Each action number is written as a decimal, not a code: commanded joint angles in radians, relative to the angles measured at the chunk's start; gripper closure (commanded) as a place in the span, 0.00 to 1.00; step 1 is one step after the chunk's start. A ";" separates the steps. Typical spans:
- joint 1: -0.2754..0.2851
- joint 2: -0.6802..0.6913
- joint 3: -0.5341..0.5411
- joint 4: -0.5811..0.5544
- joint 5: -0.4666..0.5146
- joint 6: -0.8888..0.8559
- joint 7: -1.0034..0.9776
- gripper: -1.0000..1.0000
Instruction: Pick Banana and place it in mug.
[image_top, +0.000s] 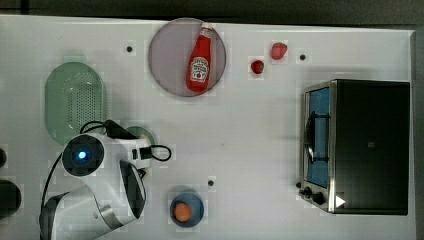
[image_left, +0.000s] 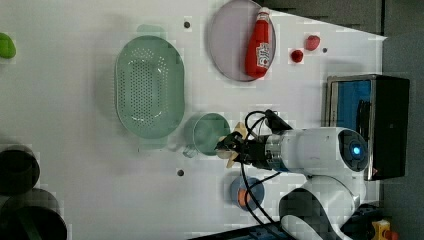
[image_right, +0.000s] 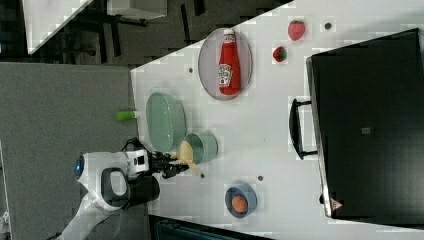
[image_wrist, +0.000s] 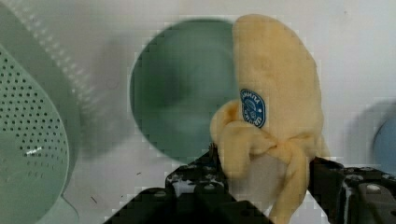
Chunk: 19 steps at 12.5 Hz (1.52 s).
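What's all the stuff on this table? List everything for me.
Banana: one, pale yellow, held over the mug's edge.
Mug: one, pale green, beside the colander.
Colander: one, green, perforated.
Ketchup bottle: one, red, lying on the plate.
Plate: one, grey.
Strawberries: two, red.
Orange: one, in the blue bowl.
Toaster oven: one, black and silver.
Table: white.
Robot arm: white; tool shut on the banana.

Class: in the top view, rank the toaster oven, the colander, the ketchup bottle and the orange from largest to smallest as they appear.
1. Toaster oven
2. Colander
3. Ketchup bottle
4. Orange

The sizes differ plainly, so no ties.
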 joint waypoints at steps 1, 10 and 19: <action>-0.015 -0.015 -0.025 0.022 -0.006 0.075 0.052 0.04; -0.040 -0.273 -0.184 0.259 -0.005 -0.398 0.041 0.00; -0.054 -0.354 -0.473 0.495 -0.121 -0.802 -0.135 0.00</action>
